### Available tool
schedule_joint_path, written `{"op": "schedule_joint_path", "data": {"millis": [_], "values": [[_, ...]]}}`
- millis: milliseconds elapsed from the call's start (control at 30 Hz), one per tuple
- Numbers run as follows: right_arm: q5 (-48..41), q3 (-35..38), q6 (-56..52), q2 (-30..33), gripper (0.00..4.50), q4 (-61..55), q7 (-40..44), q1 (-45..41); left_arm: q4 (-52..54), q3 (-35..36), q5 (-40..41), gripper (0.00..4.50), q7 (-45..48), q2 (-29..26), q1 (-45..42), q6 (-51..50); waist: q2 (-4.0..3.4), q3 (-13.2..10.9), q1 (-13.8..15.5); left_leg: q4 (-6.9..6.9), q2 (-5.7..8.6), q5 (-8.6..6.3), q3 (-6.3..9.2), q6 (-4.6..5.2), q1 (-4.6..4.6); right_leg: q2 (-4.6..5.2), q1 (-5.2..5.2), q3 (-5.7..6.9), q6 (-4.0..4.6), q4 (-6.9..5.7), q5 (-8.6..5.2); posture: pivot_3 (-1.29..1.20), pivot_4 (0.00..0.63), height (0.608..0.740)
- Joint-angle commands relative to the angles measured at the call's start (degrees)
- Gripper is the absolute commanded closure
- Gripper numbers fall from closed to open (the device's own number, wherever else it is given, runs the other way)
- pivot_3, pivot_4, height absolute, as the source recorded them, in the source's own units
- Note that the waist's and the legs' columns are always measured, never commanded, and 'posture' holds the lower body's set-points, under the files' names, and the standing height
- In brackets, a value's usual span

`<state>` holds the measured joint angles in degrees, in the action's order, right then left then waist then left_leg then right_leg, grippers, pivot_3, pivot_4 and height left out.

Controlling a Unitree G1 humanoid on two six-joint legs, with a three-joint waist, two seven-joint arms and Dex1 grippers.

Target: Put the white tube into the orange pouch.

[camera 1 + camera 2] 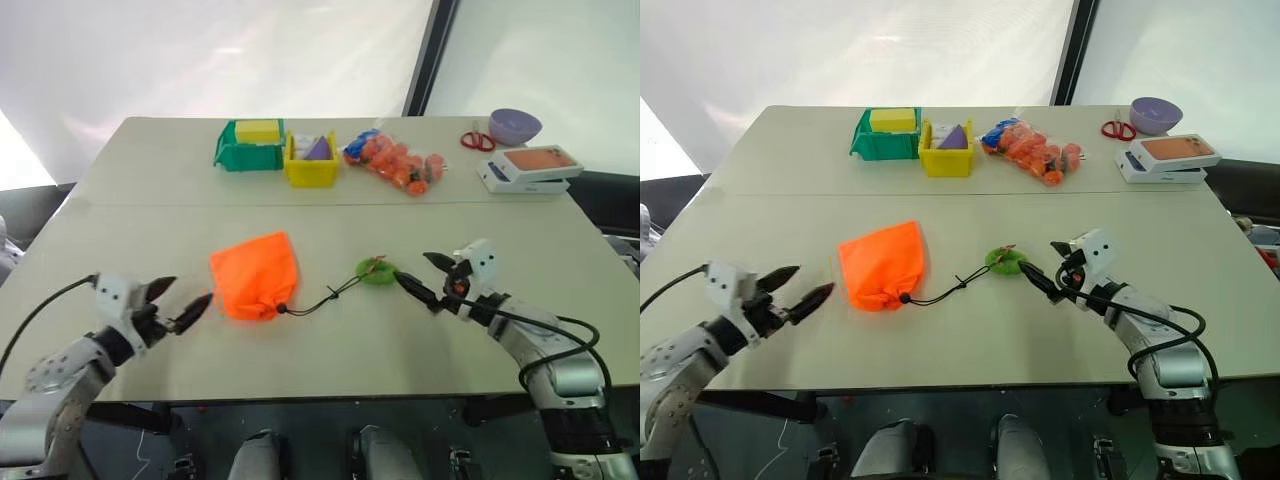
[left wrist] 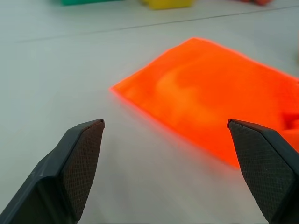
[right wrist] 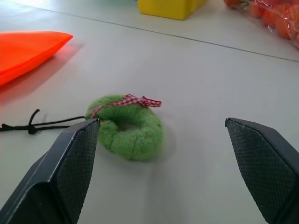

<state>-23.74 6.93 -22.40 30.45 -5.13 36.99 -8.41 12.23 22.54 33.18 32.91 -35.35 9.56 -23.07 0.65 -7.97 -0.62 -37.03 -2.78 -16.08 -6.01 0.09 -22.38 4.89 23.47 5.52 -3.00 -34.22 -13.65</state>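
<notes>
Left eye view: the orange pouch (image 1: 254, 275) is seen lying flat on the bench (image 1: 120, 230), its black cord (image 1: 325, 298) running to a green ring tag (image 1: 377, 270). The left hand (image 1: 185, 305) is held wide open and empty just beside the pouch; the right hand (image 1: 425, 278) is likewise spread open and empty beside the tag. The white tube cannot be made out.

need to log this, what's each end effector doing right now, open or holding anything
left end effector: open, holding nothing, beside the orange pouch
right end effector: open, holding nothing, by the green tag
</notes>
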Motion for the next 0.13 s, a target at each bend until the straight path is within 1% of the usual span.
{"op": "schedule_joint_path", "data": {"millis": [33,133], "values": [[0.30,1.23,2.29,0.85,0.05,-0.33,1.64,0.55,-3.02,3.37,-1.38,0.00,-0.12,0.66,0.81,2.73,0.00,0.00,0.00,0.00,0.00,0.00,0.00,0.00,0.00,0.02,0.03,0.00,0.00,0.02,0.00,0.00,0.150,0.740],[0.69,1.12,2.90,0.87,0.05,-0.30,2.68,1.26,-4.37,3.59,-2.03,0.00,-0.01,1.41,1.22,3.73,0.00,0.00,0.08,0.00,0.02,-0.02,0.01,-0.03,0.01,0.09,0.09,0.00,0.02,0.06,0.00,0.00,0.150,0.740]]}}
